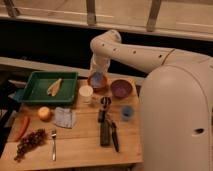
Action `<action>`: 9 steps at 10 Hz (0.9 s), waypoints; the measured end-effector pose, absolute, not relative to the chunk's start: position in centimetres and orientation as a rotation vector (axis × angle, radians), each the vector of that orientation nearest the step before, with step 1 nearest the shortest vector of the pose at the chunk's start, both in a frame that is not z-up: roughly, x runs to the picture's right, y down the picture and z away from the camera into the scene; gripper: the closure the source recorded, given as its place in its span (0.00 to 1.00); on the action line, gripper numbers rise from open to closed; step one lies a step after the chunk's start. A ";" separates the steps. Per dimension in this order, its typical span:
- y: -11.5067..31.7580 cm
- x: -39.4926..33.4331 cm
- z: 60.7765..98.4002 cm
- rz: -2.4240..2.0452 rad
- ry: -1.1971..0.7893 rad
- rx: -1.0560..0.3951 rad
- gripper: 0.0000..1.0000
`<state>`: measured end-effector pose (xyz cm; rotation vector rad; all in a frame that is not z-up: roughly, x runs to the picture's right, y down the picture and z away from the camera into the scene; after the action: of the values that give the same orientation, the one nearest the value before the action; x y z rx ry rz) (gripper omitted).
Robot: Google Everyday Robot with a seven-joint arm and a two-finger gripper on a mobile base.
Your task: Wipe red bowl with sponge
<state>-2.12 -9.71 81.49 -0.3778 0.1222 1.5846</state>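
Gripper (98, 73) over the sponge (96, 79) at the red bowl (103, 88), grip I cannot tell; a hard wipe could skid that bowl into the white cup (86, 93) just beside it.

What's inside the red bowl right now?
A blue sponge shows at the red bowl with the gripper over it; whether it is held or resting in the bowl I cannot tell. The sponge and gripper cover the bowl's floor, so anything underneath cannot be seen.
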 end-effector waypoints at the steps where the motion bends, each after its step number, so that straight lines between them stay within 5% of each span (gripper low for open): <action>1: -9.6 -1.9 82.3 1.579 0.124 -0.358 1.00; 6: -14.3 0.0 84.8 1.561 0.063 -0.229 1.00; 9: -14.5 -0.1 87.0 1.623 -0.020 -0.313 1.00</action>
<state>-0.07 -14.46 86.97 -0.3133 -0.0201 1.6233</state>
